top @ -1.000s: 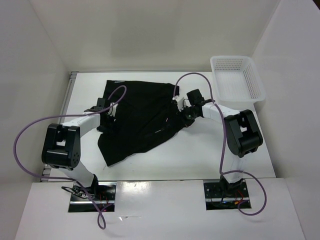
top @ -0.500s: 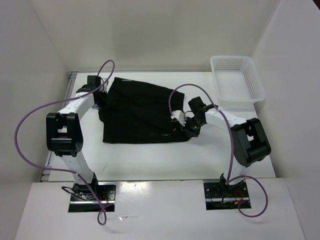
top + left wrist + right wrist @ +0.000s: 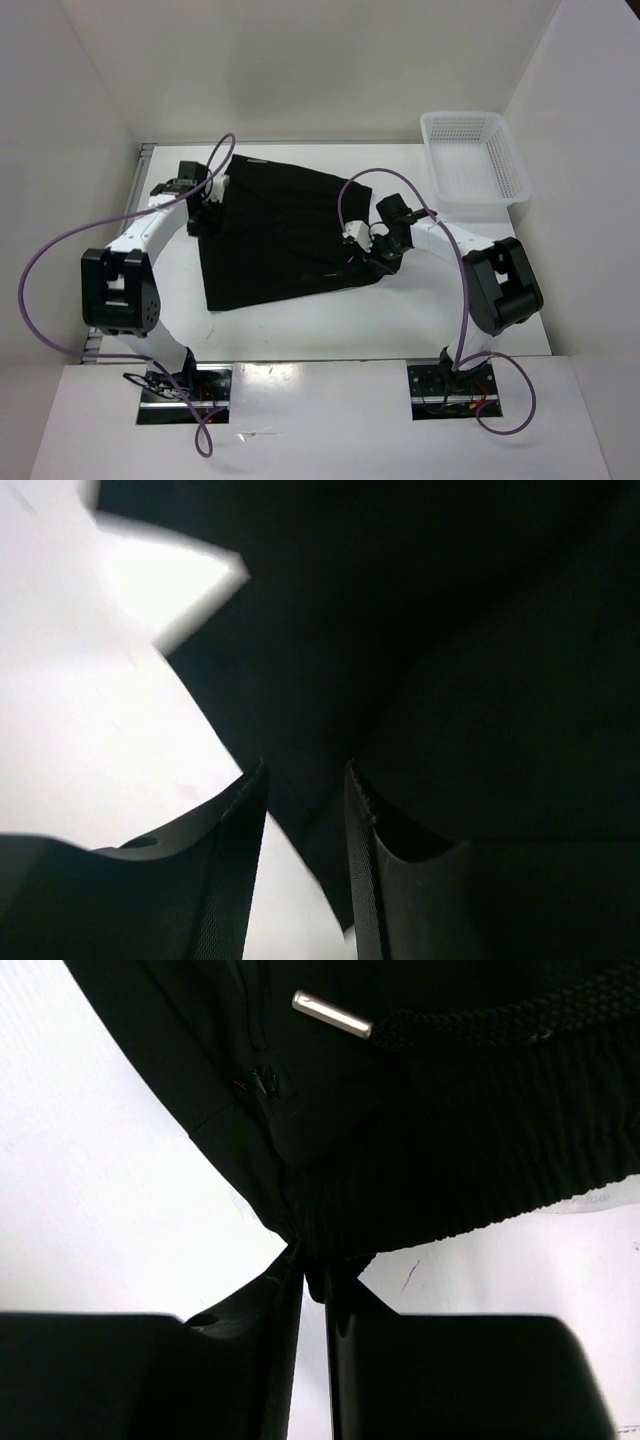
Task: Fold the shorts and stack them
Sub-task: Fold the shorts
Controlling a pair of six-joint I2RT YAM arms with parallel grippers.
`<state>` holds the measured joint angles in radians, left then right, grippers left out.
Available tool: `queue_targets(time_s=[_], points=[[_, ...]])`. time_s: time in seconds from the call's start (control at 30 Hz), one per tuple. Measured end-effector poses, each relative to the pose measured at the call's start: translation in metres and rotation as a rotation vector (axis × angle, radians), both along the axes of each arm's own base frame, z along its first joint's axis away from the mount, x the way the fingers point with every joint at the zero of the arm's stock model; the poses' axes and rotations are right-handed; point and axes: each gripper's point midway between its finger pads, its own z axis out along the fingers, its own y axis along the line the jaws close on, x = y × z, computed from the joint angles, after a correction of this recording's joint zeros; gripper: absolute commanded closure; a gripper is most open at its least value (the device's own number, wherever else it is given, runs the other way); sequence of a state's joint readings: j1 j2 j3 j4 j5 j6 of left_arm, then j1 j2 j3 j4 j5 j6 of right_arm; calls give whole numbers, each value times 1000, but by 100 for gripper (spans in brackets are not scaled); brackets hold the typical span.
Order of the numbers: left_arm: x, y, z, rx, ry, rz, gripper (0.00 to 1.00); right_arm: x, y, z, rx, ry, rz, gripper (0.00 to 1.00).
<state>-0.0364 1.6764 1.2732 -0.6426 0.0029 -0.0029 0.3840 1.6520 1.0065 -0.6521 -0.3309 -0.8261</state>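
The black shorts (image 3: 280,230) lie spread flat on the white table (image 3: 300,325). My left gripper (image 3: 205,207) is at their left edge. In the left wrist view its fingers (image 3: 305,770) stand a little apart, and the fabric edge (image 3: 450,630) passes between them unpinched. My right gripper (image 3: 376,256) is at the shorts' right edge. In the right wrist view it (image 3: 313,1260) is shut on the bunched ribbed waistband (image 3: 450,1140), beside a drawstring with a metal tip (image 3: 330,1013).
A white plastic mesh basket (image 3: 470,116) stands at the back right of the table. White walls enclose the table at the back and both sides. Purple cables loop off both arms.
The left gripper carried the shorts' left side out toward the back left, spreading them flat, then opened and is now raised above the table. The right gripper pulled slightly right, still gripping.
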Motion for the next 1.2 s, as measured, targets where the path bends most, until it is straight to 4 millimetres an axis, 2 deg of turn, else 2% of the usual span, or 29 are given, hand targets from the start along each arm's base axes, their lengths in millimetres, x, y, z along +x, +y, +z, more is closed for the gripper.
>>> queue_targets(time_s=[0.07, 0.13, 0.23, 0.27, 0.33, 0.43, 0.67, 0.83, 0.87, 0.97, 1.0, 1.1, 1.13, 1.2], points=[[-34, -5, -7, -24, 73, -17, 50, 0, 0, 1, -1, -2, -5, 77], [-78, -6, -24, -34, 194, -20, 47, 0, -1, 1, -3, -2, -9, 72], [-130, -4, -51, -30, 357, -17, 41, 1, -1, 1, -3, -4, -12, 67], [-144, -3, -58, -27, 403, -15, 40, 2, -1, 2, -4, -6, -14, 64], [-160, -3, -65, -22, 452, -16, 37, 5, -1, 4, -7, -15, -17, 59], [-163, -5, -70, -10, 451, -32, 37, 13, 1, 9, -6, -40, -24, 57], [-146, -7, -79, 26, 375, -55, 47, 16, -1, 11, -15, -52, -35, 57], [-137, -8, -75, 21, 342, -54, 62, 17, -1, 11, -18, -57, -37, 59], [-136, -9, -75, 20, 339, -54, 67, 17, -1, 11, -18, -57, -37, 59], [-137, -10, -75, 9, 342, -59, 77, 17, -1, 11, -19, -58, -36, 65], [-138, -12, -75, 3, 345, -61, 85, 17, -2, 11, -19, -58, -36, 68], [-139, -14, -74, -13, 350, -65, 98, 18, -2, 11, -19, -61, -34, 83], [-139, -15, -74, -17, 351, -66, 100, 18, -1, 11, -19, -62, -35, 91], [-140, -16, -73, -21, 356, -68, 100, 19, -1, 12, -17, -66, -43, 100]])
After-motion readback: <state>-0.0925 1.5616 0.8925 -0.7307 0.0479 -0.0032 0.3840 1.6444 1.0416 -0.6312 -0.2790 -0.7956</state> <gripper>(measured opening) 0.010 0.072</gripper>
